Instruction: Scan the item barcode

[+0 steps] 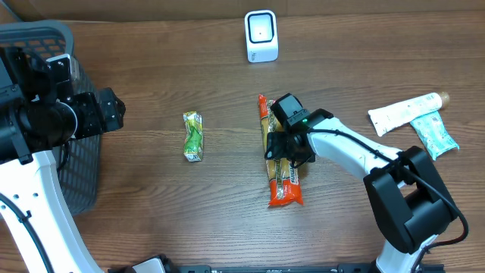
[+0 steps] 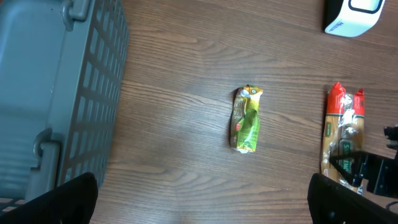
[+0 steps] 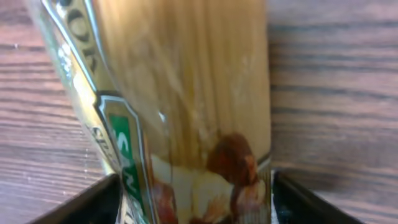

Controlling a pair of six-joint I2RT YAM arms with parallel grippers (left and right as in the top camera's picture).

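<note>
a: where's the item?

b: the spaghetti pack (image 1: 284, 182) lies flat on the counter (image 1: 151, 220), about the middle, running near to far, well short of the white scanner (image 1: 261, 36) at the far edge.

a: and the right claw (image 1: 288, 148)?

b: down over the pack's middle, a finger on each side and very close to its edges. whether it's pinching yet, i can't tell.

a: what could go wrong?

b: the pack is long, slick and rather stiff. held across one narrow band, it may swivel when lifted, and the barcode could end up facing away from the scanner. a weak squeeze could let it slide out; a hard one could snap the pasta.

a: anything nearby to hit?

b: not much. a green snack packet (image 1: 194, 136) lies well off to the left, a tube (image 1: 405, 112) and a teal sachet (image 1: 436, 136) to the right, and a grey basket (image 2: 93, 93) at the far left.

a: the left claw (image 2: 205, 202)?

b: spread wide, nothing in it, up by the basket.

a: what can't you see?

b: the barcode. it doesn't show in any view, so it may be underneath. the right arm covers the pack's middle from above, and the wrist view is too close and blurry to read the label.
</note>
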